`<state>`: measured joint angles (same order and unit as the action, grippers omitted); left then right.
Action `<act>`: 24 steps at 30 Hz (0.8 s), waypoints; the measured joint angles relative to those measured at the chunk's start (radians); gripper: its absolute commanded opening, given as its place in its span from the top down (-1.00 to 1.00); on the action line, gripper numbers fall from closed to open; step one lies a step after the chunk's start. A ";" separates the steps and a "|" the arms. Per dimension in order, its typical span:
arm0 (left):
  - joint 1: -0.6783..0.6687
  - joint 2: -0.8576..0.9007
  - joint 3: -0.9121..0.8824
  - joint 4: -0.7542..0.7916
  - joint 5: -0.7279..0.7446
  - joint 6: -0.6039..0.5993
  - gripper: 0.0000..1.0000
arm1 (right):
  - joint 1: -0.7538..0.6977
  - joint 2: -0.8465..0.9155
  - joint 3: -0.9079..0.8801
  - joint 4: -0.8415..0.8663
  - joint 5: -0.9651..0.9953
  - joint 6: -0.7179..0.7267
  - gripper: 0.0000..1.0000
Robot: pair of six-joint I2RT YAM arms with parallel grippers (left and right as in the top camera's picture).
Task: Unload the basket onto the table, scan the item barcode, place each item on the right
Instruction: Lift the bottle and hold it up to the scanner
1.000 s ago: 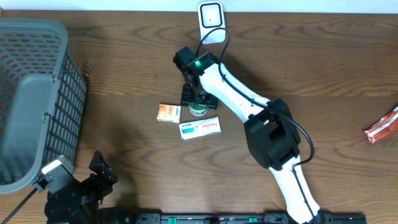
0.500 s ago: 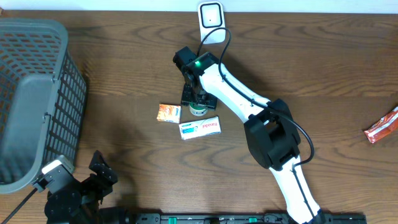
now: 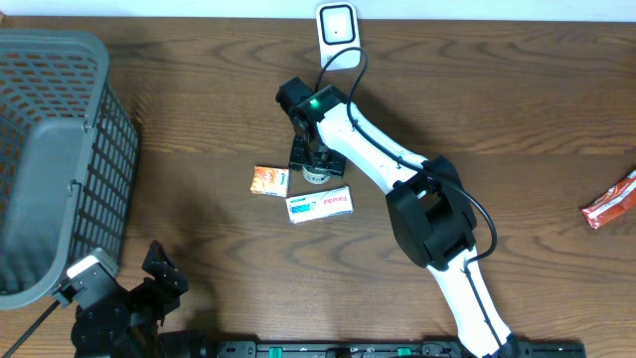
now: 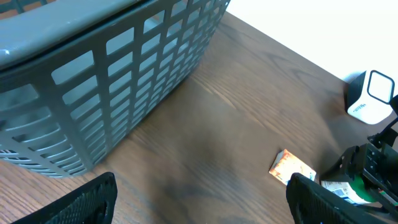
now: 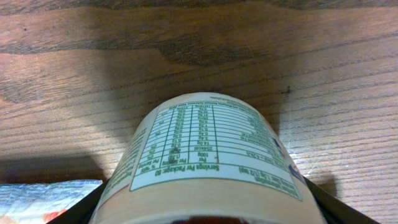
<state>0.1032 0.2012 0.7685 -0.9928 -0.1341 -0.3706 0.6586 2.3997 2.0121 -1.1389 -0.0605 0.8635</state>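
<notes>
A cream bottle [image 5: 205, 149] with a green-printed nutrition label fills the right wrist view, standing upright between the two black fingers. My right gripper [image 5: 202, 208] is shut on it, a finger [image 5: 78, 210] pressed to each side. Overhead, that gripper [image 3: 312, 159] holds the bottle [image 3: 316, 175] low over the table, a short way in front of the white barcode scanner [image 3: 338, 34]. The scanner [image 4: 372, 96] also shows at the right of the left wrist view. My left gripper [image 3: 159, 270] rests open at the front left with nothing between its jaws [image 4: 202, 202].
A large grey mesh basket [image 3: 60, 159] takes up the left side. An orange packet [image 3: 270, 180] lies just left of the held bottle and a white-and-blue box [image 3: 319, 205] just in front of it. A red packet [image 3: 608, 202] sits at the far right edge.
The bottle in the right gripper has tipped slightly; its green cap shows less from overhead. The right forearm has shifted a little left. The left arm has not moved.
</notes>
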 measured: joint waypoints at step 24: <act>0.000 0.000 0.000 0.000 0.000 0.000 -0.74 | -0.172 0.067 0.495 -0.553 -0.280 -0.513 -0.20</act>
<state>0.1032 0.2012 0.7685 -0.9928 -0.1341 -0.3706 0.4870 2.4668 2.5072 -1.6917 -0.3405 0.3504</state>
